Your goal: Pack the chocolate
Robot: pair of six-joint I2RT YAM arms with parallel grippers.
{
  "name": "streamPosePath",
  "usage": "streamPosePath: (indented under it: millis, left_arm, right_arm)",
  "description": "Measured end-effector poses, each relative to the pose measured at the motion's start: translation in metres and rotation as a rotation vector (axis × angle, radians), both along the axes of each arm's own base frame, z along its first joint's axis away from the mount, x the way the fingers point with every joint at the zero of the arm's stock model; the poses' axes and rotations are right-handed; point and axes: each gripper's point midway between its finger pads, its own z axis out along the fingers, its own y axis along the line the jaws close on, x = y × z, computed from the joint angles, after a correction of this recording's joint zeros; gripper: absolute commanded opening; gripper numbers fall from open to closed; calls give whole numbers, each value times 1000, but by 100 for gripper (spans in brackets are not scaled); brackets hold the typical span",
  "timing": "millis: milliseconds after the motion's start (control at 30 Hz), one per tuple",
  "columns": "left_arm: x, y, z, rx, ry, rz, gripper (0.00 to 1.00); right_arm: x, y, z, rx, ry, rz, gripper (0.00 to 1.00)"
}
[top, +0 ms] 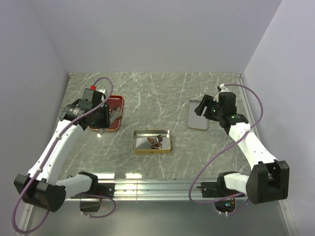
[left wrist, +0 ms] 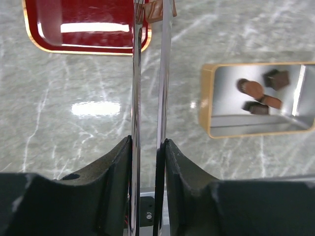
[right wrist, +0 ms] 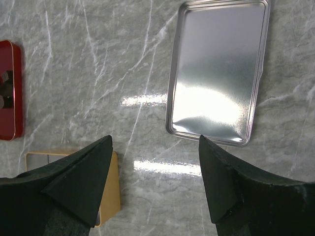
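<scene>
My left gripper (left wrist: 147, 140) is shut on a pair of chrome tongs (left wrist: 135, 88) that reach forward from its jaws. The tongs' tips pinch one brown chocolate (left wrist: 156, 11) at the right edge of the red tray (left wrist: 78, 24). In the top view this gripper (top: 105, 119) hangs over that tray (top: 117, 104). A gold-rimmed open tin (left wrist: 205, 103) to the right holds several chocolate pieces (left wrist: 252, 88), also seen as dark lumps (top: 155, 142) from above. My right gripper (right wrist: 155, 142) is open and empty above bare table, near the silver lid (right wrist: 216, 73).
The silver lid (top: 198, 115) lies flat at the right of the grey marble table. The gold tin (top: 152, 132) sits at the centre front. Dark pieces (right wrist: 5, 91) rest on the red tray (right wrist: 15, 88). White walls close in the left, back and right.
</scene>
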Motion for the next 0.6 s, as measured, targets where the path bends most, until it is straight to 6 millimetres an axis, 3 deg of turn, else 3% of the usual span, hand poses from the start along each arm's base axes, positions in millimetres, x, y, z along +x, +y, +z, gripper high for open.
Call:
streamPosePath:
  millis: [267, 600]
  left_arm:
    - [-14, -23, 14, -65, -40, -73, 34]
    - [-47, -76, 26, -159, -46, -203, 35]
  right_arm:
    - [0, 1, 0, 1, 0, 2, 78]
    - [-1, 3, 0, 3, 2, 6, 78]
